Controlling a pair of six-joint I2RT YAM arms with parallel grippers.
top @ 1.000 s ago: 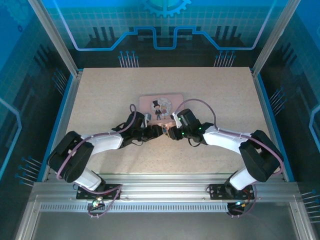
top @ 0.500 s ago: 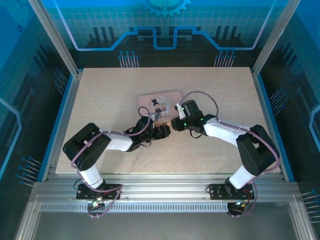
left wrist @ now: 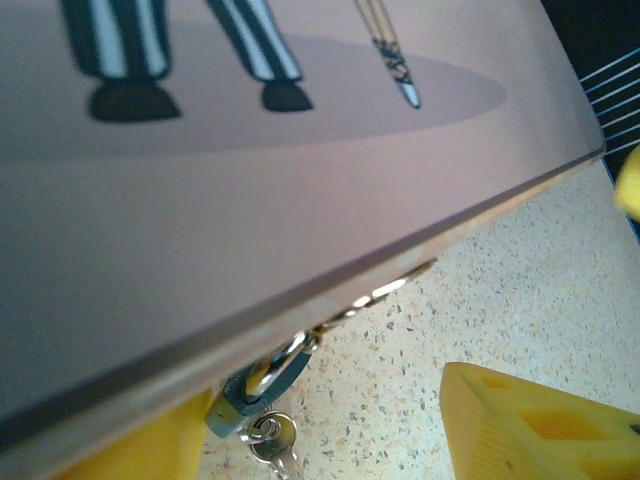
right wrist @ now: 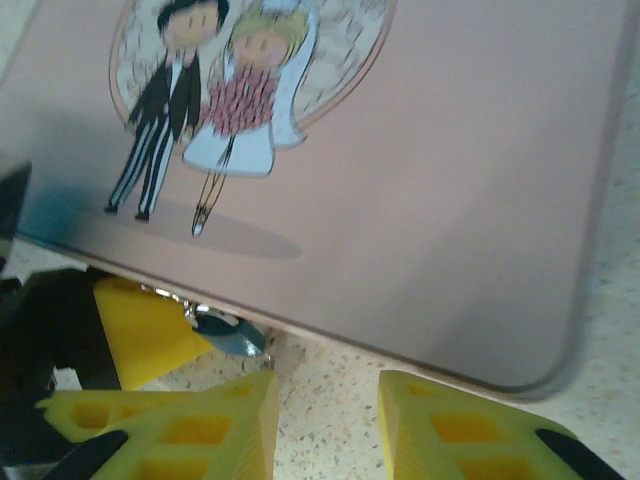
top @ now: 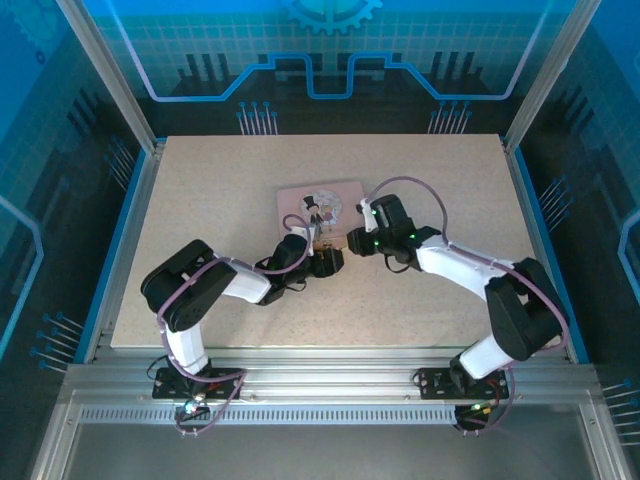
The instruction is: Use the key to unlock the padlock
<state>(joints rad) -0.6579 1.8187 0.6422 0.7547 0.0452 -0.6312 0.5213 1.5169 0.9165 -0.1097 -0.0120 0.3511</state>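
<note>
The tiny blue-grey padlock hangs by its silvery shackle from the front edge of the pink tin. The small silvery key dangles on a ring just below it. My left gripper is open, its yellow fingers wide apart, and the padlock lies close against the left-hand one. In the right wrist view the padlock peeks out under the tin's rim, up and left of my open right gripper, which has bare table between its fingers. From above, both grippers meet at the tin's near edge.
The pink tin, with its cartoon couple, lies at mid table just beyond both grippers. The left gripper's yellow finger shows beside the padlock in the right wrist view. Speckled tabletop spreads out on all sides, bounded by metal rails.
The left arm has pushed forward and right, bringing its gripper up to the tin's near edge. The right gripper has shifted slightly up and right. The tin now sits slightly turned.
</note>
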